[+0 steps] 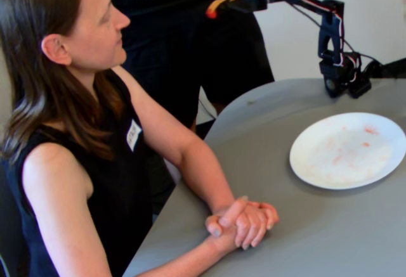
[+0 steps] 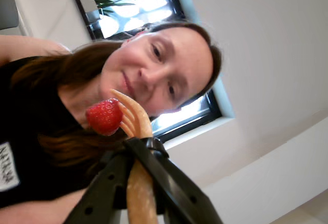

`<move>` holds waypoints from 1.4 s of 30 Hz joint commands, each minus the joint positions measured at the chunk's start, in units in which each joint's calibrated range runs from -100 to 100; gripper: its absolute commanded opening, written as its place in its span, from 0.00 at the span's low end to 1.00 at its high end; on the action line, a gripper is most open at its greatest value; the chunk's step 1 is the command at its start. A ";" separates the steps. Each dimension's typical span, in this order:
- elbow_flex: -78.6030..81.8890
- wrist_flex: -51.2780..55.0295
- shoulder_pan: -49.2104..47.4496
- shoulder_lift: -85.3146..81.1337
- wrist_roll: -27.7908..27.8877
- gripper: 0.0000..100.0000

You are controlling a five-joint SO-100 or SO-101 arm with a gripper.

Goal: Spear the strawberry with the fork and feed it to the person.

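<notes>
Gripper (image 2: 137, 155) first: in the wrist view its black jaws are closed tight around the handle of the fork (image 2: 134, 119), which runs up out of the clamp with its orange tines pointing up and left. Stuck on those tines sits the strawberry (image 2: 104, 116), bright red and seeded, hanging off the left side of the fork head. So the spearing looks done; what is left is the delivery.

Now the relation that matters. Just beyond the berry, up and to the right in the wrist view, is the face of the person (image 2: 154, 70), mouth closed, smiling faintly. The fork's long axis aims roughly at her chin and lips, and the berry lies near her mouth but apart from it. My read: the next move is a short, gentle push along the fork's own line, and she has to open up.

Over to the fixed view: the arm reaches high off the far edge of the table (image 1: 266, 226), fork tip held in the air to the right of her head, a clear gap between them. Her clasped hands (image 1: 244, 223) rest near the table's left edge. Toward the right edge, the white plate (image 1: 317, 175) carries only faint pink smears.
</notes>
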 commanded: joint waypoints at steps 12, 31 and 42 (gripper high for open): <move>-22.82 -24.76 4.14 28.12 -0.05 0.01; -41.40 -6.74 5.63 23.72 -0.21 0.01; -40.41 76.20 -2.80 -21.35 -0.16 0.01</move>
